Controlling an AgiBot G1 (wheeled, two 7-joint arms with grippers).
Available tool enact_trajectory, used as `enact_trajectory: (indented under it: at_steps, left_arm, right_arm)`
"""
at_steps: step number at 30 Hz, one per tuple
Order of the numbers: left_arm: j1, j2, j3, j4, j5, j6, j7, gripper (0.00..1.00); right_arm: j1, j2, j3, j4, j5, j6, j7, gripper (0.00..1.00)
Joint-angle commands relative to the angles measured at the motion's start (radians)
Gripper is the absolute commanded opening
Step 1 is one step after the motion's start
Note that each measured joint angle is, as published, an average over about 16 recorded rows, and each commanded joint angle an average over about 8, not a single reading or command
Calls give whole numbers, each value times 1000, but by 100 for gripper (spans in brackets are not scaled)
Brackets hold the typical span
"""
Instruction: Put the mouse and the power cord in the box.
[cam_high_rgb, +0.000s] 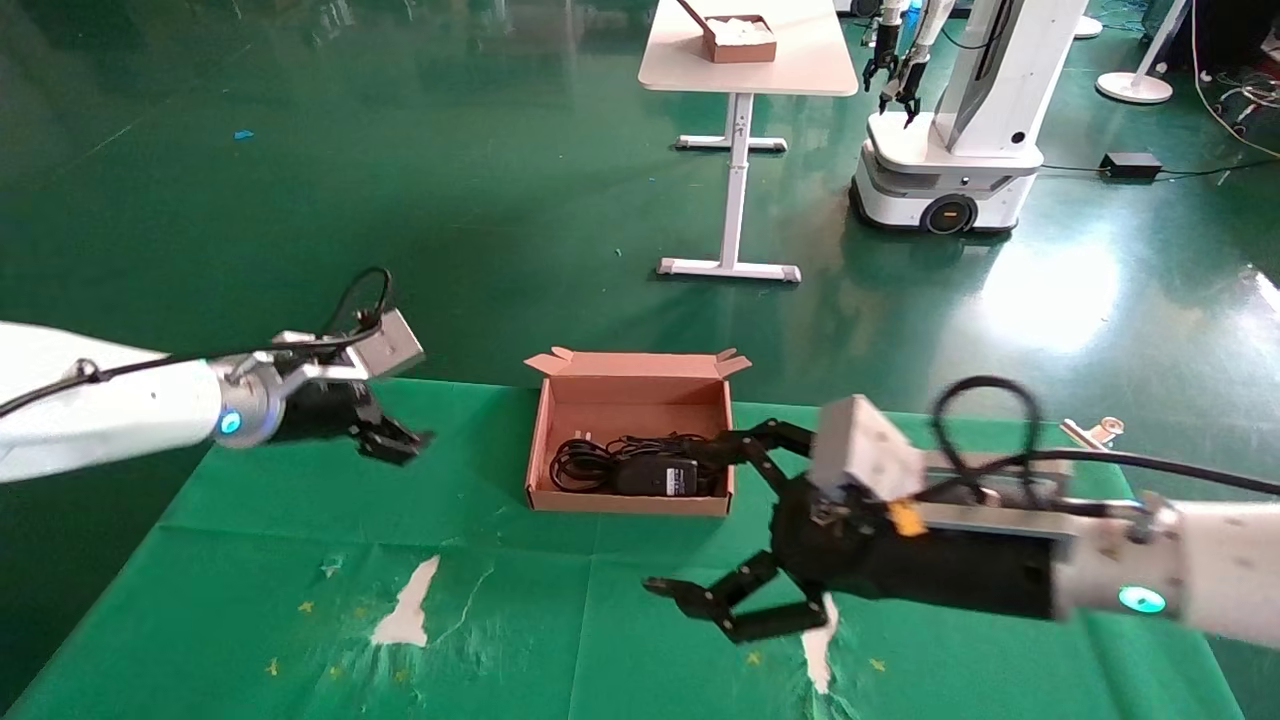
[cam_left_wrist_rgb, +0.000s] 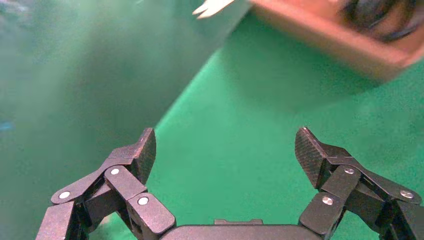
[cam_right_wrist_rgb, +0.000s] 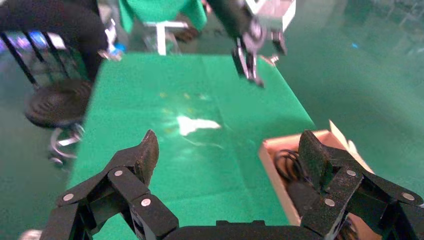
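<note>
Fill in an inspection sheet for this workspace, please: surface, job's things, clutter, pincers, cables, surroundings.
Surface: green cloth on the table, creased, with torn white patches.
Job's things: box open at the table's far edge; inside, a coiled black cord and a dark block with a pale label. I cannot tell whether the mouse is there.
Clutter: a small clip-like thing at the far right edge.
Pincers: left pincer open, empty, above the cloth, left of the box. Right pincer open, empty, just right of the box.
Cables: black loops on both wrists.
Surroundings: green floor, white table with a small box, another robot.
</note>
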Motion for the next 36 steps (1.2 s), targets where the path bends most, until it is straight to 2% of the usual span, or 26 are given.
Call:
enact_trajectory:
  at_steps: [1,18,36]
  left_arm:
    - [27,-21,-32,-37,-35,31,1,100]
    - [260,-203,-302,-357,-333,296,5,100]
    - [504,-393,-585,-693,-646,573,10,100]
  right_arm:
    - [-23,25,28,22,34,-27,15,100]
    - [-201,226,252,200,303,-242,130,100]
    - [-208,235,261,208,316,-252,135,100]
